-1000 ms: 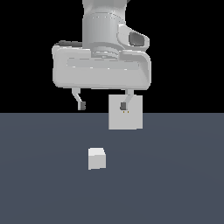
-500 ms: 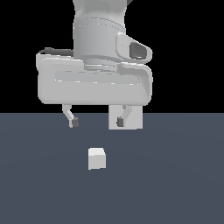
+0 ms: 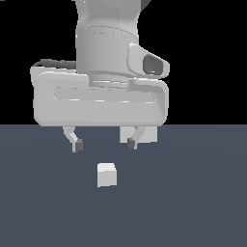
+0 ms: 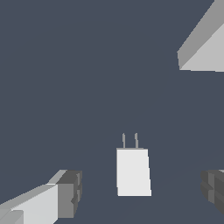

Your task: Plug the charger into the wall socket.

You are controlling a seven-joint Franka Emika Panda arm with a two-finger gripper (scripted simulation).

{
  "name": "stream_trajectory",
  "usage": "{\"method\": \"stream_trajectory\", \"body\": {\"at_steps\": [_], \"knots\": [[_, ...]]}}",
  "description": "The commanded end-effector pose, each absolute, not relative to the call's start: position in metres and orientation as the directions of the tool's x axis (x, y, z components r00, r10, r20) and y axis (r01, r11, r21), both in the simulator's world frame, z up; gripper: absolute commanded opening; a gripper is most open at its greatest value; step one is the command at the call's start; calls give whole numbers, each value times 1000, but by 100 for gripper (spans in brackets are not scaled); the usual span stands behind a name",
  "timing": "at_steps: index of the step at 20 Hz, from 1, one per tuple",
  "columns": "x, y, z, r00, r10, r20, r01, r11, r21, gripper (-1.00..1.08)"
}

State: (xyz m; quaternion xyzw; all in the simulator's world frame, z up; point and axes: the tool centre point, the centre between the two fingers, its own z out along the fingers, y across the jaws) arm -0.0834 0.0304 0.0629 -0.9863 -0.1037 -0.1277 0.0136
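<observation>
Charger [image 3: 106, 174] is seen lying ungrasped on the floor, below the wide-spread gripper [image 3: 103, 143]; the wall socket [image 3: 144, 134] is partly hidden behind. Grasping and plugging are judged not yet done.

No text, label, brand, number or sign is readable on anything.

SURFACE: tabletop [image 3: 202, 212], flat, uniform dark slate-blue, unmarked | EXTENT: spans the full width of the exterior view, fills the wrist view's background [image 4: 65, 87] | BACKDROP: plain black above the tabletop's far edge | EDGE: straight, horizontal
</observation>
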Motion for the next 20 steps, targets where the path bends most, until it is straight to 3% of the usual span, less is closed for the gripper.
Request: {"method": "stream_trajectory", "body": {"at_steps": [1,20], "knots": [[-84,30,62,945,203,257,210,-978,0,100],[-84,30,18,945,203,256,209,-978,1,100]]}}
